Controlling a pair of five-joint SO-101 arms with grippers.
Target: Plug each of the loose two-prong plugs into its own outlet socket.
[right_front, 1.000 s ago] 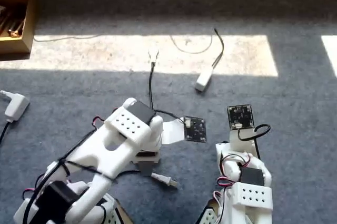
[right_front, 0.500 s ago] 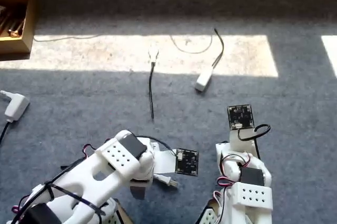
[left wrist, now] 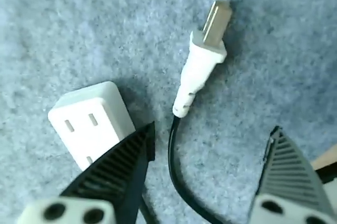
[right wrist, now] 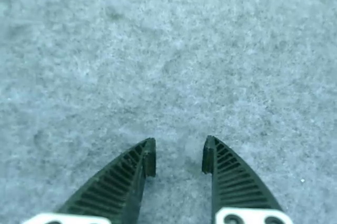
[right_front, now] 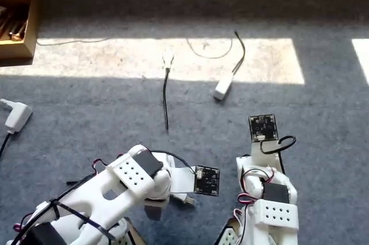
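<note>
Two jaws of the left gripper point(left wrist: 210, 132) stand wide apart w/ nothing held, straddling the thin black cable point(left wrist: 176, 174) just behind the small white two-prong plug w/ brass-coloured blades point(left wrist: 199, 68). The plug lies flat on the grey-blue carpet point(left wrist: 274, 34). A white plastic outlet block w/ at least three slots point(left wrist: 89, 121) sits just beside one jaw.

The plug looks light, hard and a bit slick. Its cable is limp and will prob. drag, so I'd grip the moulded body near the wide collar, not the cord (blades must stay free for the slots).

Left wrist view gives blade direction and the socket slots up close. High view gives the layout instead:
- the plug's end point(right_front: 185, 199) pokes out by the left arm point(right_front: 130, 178)
- another white plug on a black cord point(right_front: 168, 59) and a second white block point(right_front: 222, 89) lie well apart from it, farther up the carpet

Right gripper point(right wrist: 179, 153) has a narrow gap, empty, over bare carpet.
</note>
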